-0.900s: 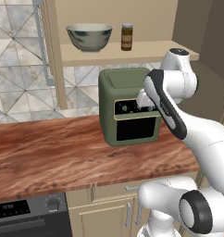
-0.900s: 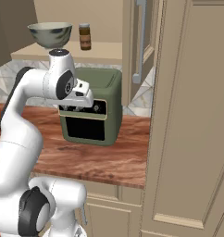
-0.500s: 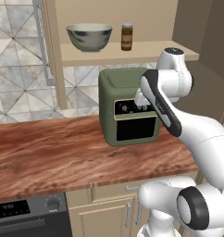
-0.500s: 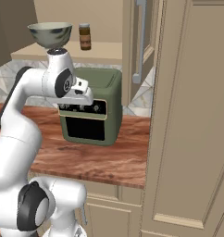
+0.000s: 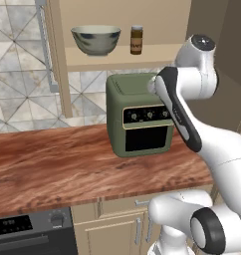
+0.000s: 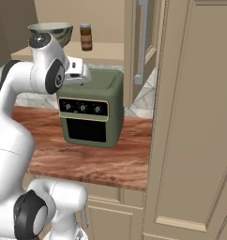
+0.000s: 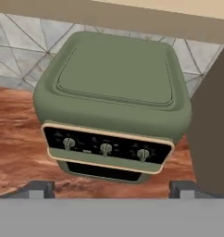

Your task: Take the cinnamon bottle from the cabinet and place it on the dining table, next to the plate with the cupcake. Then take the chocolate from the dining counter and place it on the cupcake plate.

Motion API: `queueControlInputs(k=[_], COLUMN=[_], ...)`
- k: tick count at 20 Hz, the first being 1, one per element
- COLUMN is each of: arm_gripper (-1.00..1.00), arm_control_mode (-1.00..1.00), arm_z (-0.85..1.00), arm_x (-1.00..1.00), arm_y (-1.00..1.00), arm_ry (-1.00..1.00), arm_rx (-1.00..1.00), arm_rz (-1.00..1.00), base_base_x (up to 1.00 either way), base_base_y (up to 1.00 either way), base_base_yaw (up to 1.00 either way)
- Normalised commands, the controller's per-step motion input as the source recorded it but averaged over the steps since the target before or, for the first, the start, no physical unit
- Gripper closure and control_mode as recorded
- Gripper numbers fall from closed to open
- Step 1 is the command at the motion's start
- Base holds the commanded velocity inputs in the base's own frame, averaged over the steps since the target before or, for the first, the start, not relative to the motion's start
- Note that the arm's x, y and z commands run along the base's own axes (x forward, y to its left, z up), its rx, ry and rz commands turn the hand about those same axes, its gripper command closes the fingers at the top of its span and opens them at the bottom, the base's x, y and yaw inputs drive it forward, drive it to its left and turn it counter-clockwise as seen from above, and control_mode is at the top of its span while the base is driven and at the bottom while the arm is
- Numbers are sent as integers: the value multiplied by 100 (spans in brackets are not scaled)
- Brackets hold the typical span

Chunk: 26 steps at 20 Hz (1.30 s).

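The small cylindrical cinnamon bottle (image 5: 136,39) with brown contents and a pale tan lid is standing upright, long axis vertical, on the shelf board of the light tan wooden wall cabinet (image 5: 142,56), just beside the wide grey-green bowl (image 5: 96,39) at its 3 o'clock. The gripper (image 7: 112,189) is hanging with its fingertips (image 7: 39,189) spread wide and empty, looking down on the boxy olive-green toaster oven (image 7: 115,106). In the right base view the bottle is lying toward 12 o'clock from the hand (image 6: 77,71), higher and further back, so the coming reach probably needs to climb. The oven is sitting on the reddish-brown wood-grain tabletop (image 5: 58,167), backed by grey patterned wall tiles (image 5: 23,74).
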Motion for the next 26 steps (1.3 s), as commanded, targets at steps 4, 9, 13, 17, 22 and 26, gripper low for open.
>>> queueControlInputs(k=[4, 9, 13, 17, 22, 26], arm_gripper=[-100, -100, -100, -100, -100, -100], arm_control_mode=[-100, -100, -100, -100, -100, -100], arm_z=[94, 97, 67, -7, -1, 0], arm_x=[0, 10, 26, 91, 58, 25], arm_y=[0, 0, 0, 9, 17, 16], arm_ry=[-38, -23, -13, -12, -13, -5], arm_rx=[0, 1, 6, 4, 2, 3], arm_rz=[3, 0, 0, 0, 0, 0], base_base_x=[0, 0, 0, 0, 0, 0], base_base_y=[0, 0, 0, 0, 0, 0], base_base_yaw=[0, 0, 0, 0, 0, 0])
